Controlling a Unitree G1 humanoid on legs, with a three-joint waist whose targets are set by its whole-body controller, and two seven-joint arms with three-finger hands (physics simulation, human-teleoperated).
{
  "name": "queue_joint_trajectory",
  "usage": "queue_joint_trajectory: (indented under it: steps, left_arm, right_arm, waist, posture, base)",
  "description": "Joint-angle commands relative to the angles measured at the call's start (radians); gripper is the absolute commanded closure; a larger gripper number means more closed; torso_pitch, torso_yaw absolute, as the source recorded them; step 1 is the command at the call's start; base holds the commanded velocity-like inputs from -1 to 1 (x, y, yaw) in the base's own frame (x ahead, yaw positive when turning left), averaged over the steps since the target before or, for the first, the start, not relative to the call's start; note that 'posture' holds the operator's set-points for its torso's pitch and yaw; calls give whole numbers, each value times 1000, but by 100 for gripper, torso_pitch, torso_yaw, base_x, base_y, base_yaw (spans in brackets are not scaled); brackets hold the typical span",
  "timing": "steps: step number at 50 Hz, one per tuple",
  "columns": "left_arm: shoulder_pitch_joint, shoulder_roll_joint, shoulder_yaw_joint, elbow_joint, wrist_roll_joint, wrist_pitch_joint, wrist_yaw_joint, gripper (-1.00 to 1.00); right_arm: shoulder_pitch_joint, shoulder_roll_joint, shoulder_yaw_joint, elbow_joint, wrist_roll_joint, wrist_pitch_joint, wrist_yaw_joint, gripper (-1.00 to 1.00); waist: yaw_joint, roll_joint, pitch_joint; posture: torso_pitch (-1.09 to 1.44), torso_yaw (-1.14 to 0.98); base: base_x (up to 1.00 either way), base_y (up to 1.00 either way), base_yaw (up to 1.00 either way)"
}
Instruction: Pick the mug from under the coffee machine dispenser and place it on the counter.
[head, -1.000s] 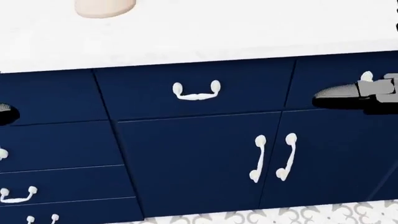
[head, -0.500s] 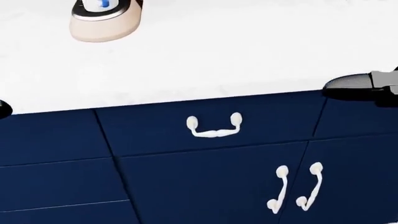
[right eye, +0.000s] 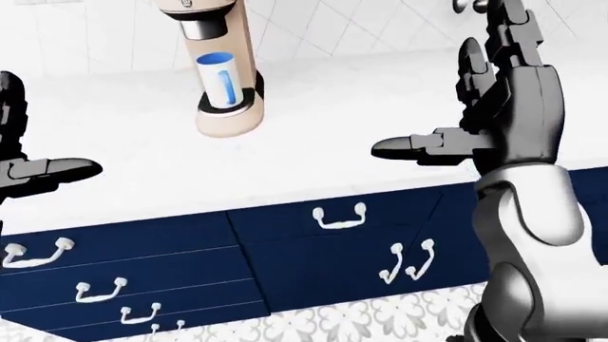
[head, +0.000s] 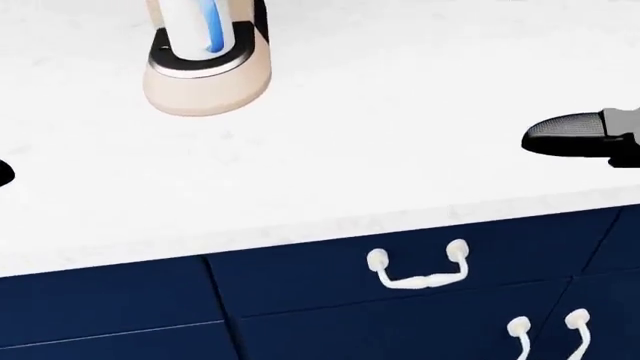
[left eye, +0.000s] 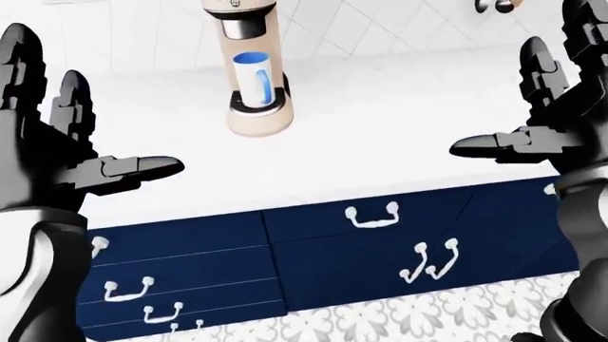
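A white mug (left eye: 251, 78) with a blue inside and a blue handle stands on the drip tray of a beige coffee machine (left eye: 259, 117), right under its dark dispenser head, at the top centre of the left-eye view. The head view catches only the mug's lower part (head: 195, 26). Both hands hover over the white counter (left eye: 380, 142), well short of the mug. My left hand (left eye: 71, 146) is open at the left edge, fingers spread. At the right, my right hand (right eye: 475, 107) is open too and holds nothing.
Navy drawers and cabinet doors with white handles (left eye: 373, 215) run below the counter edge. White tiles (left eye: 351, 28) cover the wall behind the machine. A patterned floor (left eye: 447, 313) shows at the bottom.
I have moved forward, closer to the counter: the cabinets slid down the head view, more counter came in, and the coffee machine's base with the mug now shows at the top.
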Motion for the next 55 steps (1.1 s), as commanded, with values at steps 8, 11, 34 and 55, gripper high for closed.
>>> queue_joint_trajectory:
  steps: [8, 11, 34, 55]
  left_arm:
    - [-22, 12, 4, -15, 1, -20, 6, -100]
    - [-19, 13, 7, -18, 0, -20, 5, -100]
    - [-18, 15, 12, -37, -18, -1, 13, -100]
    - [-22, -56, -47, -82, -204, 163, 94, -100]
  right_arm:
    - [-33, -28, -10, -21, 9, -15, -7, -100]
    - [-28, -28, -10, -24, 8, -18, -6, -100]
    - [-23, -21, -6, -21, -24, -40, 10, -100]
    - [-6, -13, -10, 3, -61, -46, 23, -100]
  waist:
    - [12, -49, -4]
    - [18, -80, -3]
    - [21, -115, 15]
    - [8, -64, -18]
  posture:
    - [0, 0]
    - [0, 0]
    - [0, 0]
    - [0, 0]
  base:
    - [20, 36, 0]
    - [20, 34, 0]
    - [10, 14, 0]
    - [0, 0, 0]
